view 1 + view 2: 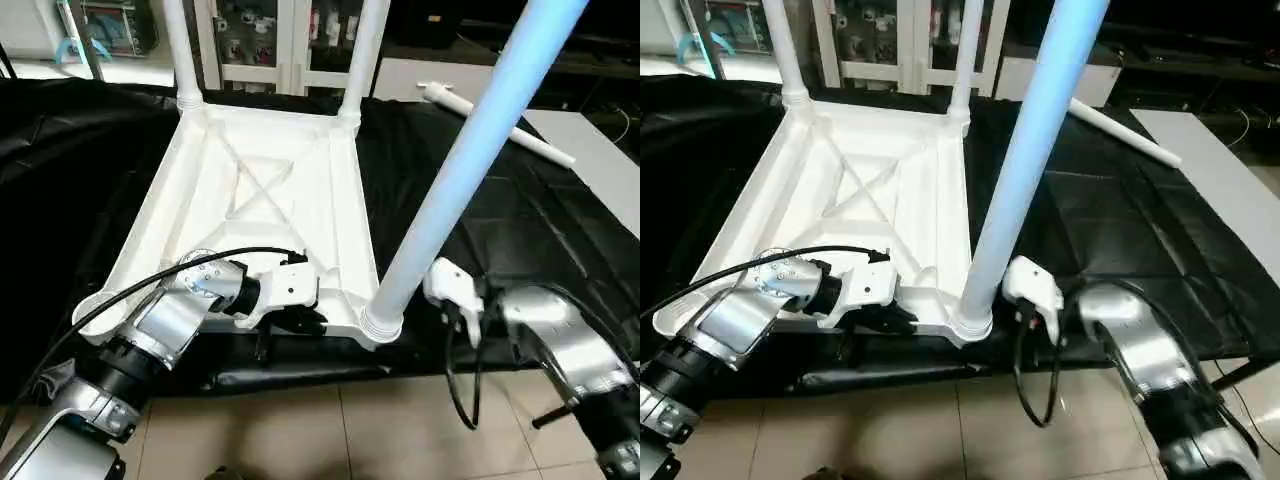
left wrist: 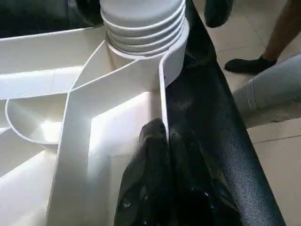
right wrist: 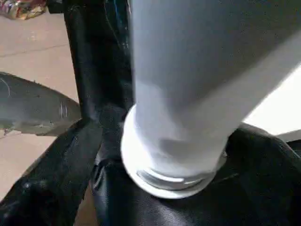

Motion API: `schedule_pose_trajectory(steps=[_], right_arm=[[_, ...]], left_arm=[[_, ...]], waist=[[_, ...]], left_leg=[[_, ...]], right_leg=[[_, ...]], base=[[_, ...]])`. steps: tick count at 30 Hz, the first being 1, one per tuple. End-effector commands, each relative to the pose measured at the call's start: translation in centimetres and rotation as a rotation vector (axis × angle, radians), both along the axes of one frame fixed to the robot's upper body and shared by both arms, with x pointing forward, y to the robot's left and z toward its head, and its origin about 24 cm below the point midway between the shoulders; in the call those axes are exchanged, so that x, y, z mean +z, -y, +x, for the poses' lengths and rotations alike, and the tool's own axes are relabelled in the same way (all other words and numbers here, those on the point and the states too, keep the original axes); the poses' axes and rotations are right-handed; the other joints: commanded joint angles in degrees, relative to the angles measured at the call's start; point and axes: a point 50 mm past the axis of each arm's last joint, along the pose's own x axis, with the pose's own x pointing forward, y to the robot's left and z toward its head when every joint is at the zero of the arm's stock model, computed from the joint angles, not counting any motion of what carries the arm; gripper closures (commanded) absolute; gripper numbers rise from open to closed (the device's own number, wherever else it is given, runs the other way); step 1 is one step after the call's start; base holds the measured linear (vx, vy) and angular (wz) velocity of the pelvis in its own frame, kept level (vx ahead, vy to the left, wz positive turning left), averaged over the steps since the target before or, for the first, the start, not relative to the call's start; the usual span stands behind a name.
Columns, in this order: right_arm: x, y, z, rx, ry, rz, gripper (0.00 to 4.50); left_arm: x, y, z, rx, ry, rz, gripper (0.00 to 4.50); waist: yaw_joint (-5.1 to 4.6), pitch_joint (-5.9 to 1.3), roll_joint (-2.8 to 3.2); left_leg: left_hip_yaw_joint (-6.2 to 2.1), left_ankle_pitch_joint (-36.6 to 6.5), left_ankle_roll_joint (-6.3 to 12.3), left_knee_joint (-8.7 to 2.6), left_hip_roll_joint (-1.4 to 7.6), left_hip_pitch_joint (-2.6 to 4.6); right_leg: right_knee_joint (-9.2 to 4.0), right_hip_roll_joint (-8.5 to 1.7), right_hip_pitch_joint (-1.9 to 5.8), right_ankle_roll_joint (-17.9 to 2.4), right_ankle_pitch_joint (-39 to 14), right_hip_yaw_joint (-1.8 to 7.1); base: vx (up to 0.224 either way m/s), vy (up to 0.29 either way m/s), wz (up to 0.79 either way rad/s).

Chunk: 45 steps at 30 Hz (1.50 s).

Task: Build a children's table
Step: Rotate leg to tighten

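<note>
Left gripper [image 2: 162, 155] clenched on tabletop [image 1: 270, 200] near rim at lower centre, right gripper [image 3: 155, 155] spread wide around leg [image 1: 455, 170] base.

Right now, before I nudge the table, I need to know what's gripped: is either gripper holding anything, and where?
The left gripper pinches the tabletop's near edge wall, beside the corner leg. The right gripper is open, holding nothing.
</note>
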Motion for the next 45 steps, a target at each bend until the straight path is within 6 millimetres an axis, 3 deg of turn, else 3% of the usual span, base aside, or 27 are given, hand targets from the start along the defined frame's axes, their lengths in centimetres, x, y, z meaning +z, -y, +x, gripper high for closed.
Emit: schedule_pose_trajectory(steps=[1, 10, 15, 27, 28, 32, 33, 36, 39, 41, 45], right_arm=[[0.3, -0.4, 0.3, 0.026, 0.027, -0.006, 0.38], [0.3, -1.2, 0.8, 0.051, 0.038, 0.028, 1.12], [0.2, -1.2, 0.8, 0.06, 0.037, 0.037, 1.59], [-0.3, -1.0, 0.5, 0.057, 0.025, 0.05, 1.76], [-0.3, -0.9, 0.6, 0.031, 0.028, 0.068, 1.76], [0.1, -1.2, 1.7, -0.119, 0.028, 0.166, 1.76], [0.2, -1.3, 2.5, -0.23, 0.034, 0.217, 1.77], [-0.4, -1.7, 4.0, -0.48, 0.031, 0.269, 1.77], [-1.0, -2.5, 4.2, -0.579, 0.037, 0.274, 1.77], [-2.0, -4.4, 4.1, -0.667, 0.066, 0.257, 1.78], [-2.5, -6.1, 4.3, -0.776, 0.104, 0.242, 1.78]], left_arm=[[-3.8, 0.0, -2.0, -0.063, -0.141, 0.147, 4.5], [-3.8, 0.0, -1.9, -0.06, -0.139, 0.147, 4.5], [-3.8, 0.0, -1.9, -0.056, -0.14, 0.149, 4.5], [-4.0, -0.1, -2.0, -0.057, -0.149, 0.158, 4.5], [-4.0, -0.1, -2.0, -0.051, -0.151, 0.153, 4.5], [-3.9, 0.3, -1.6, 0.008, -0.145, 0.11, 4.5], [-3.7, 0.7, -1.0, 0.078, -0.127, 0.074, 4.5], [-3.4, 1.8, 0.9, 0.29, -0.039, 0.007, 4.5], [-3.3, 2.6, 1.9, 0.424, -0.012, -0.027, 4.5], [-3.1, 3.9, 3.0, 0.571, 0.031, -0.074, 4.5], [-2.8, 5.0, 4.0, 0.693, 0.091, -0.132, 4.5]], waist=[[-0.29, -2.99, 0.19], [-0.48, -2.78, 0.1], [-0.53, -2.73, 0.21], [-0.55, -2.67, 0.3], [-0.53, -2.63, 0.51], [-0.68, -2.51, 0.38], [-0.92, -2.33, 0.38], [-1.77, -2.2, 0.23], [-2.59, -2.26, 0.16], [-2.66, -2.38, 0.01], [-2.86, -2.36, 0.04]], left_leg=[[-0.68, -13.06, 1.66, -3.87, 1.84, 1.01], [-0.83, -15.69, 1.08, -4.07, 1.91, 1.1], [-0.84, -15.88, 1.0, -4.12, 1.91, 1.17], [-0.83, -16.24, 1.01, -4.16, 1.91, 1.21], [-0.84, -16.36, 0.95, -4.18, 1.92, 1.25], [-0.88, -17.8, 0.62, -4.32, 1.92, 1.22], [-0.93, -19.0, 0.2, -4.47, 1.85, 1.13], [-1.47, -22.36, -1.9, -4.67, 1.65, 1.12], [-1.82, -23.09, -1.95, -4.67, 1.52, 0.73], [-1.93, -22.15, -1.17, -4.57, 1.46, 0.69], [-1.65, -20.91, -0.68, -4.52, 1.24, 0.66]], right_leg=[[-2.68, -2.34, 1.86, -12.35, -10.72, 1.73], [-3.1, -2.49, 1.74, -11.44, -15.3, 1.75], [-3.12, -2.39, 1.66, -11.54, -15.27, 1.75], [-3.14, -2.32, 1.64, -11.71, -15.03, 1.76], [-3.13, -2.31, 1.59, -11.76, -14.89, 1.77], [-3.38, -2.39, 1.51, -11.56, -16.72, 1.8], [-3.53, -2.31, 1.44, -11.24, -18.61, 1.78], [-4.2, -2.53, 1.22, -9.17, -25.82, 1.49], [-4.77, -2.79, 1.16, -7.02, -29.69, 1.36], [-5.05, -2.82, 1.13, -6.68, -29.06, 1.3], [-5.03, -2.42, 0.82, -6.95, -26.36, 1.36]], base=[[0.0, 0.0, 0.0], [0.0, 0.0, 0.0], [0.0, 0.0, 0.0], [0.0, 0.0, 0.0], [0.0, 0.0, 0.0], [0.0, 0.0, 0.0], [0.0, 0.0, 0.0], [-0.02, 0.001, -0.02], [-0.036, 0.007, -0.05], [0.0, 0.0, 0.0], [0.0, 0.0, 0.0]])
